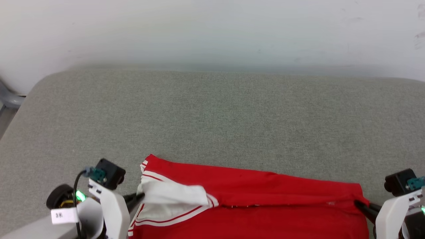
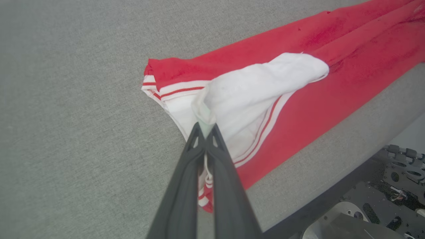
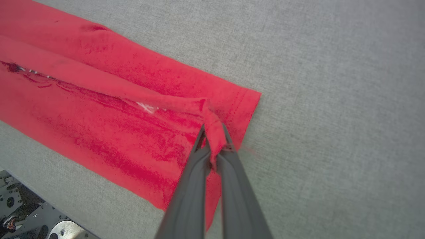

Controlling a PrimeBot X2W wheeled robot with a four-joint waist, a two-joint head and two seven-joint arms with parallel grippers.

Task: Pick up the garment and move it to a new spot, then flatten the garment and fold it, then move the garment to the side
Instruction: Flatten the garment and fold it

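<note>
The garment point(image 1: 252, 196), red with a white sleeve and striped trim, lies stretched sideways along the near edge of the grey cushion. My left gripper point(image 1: 137, 198) is shut on its white sleeve at the left end; the left wrist view shows the dark fingers pinching the sleeve fabric point(image 2: 252, 83) at my left gripper point(image 2: 206, 127). My right gripper point(image 1: 360, 204) is shut on the red hem at the right end. In the right wrist view a bunch of red cloth point(image 3: 132, 109) sits between the fingers of my right gripper point(image 3: 214, 131). The chest print is mostly hidden in a fold.
The grey fabric cushion point(image 1: 212, 116) spreads far ahead of the garment up to a pale wall point(image 1: 212, 30). Its near edge drops off just below the garment, with the robot's metal base point(image 2: 382, 205) beneath. A grey pipe point(image 1: 10, 98) shows at far left.
</note>
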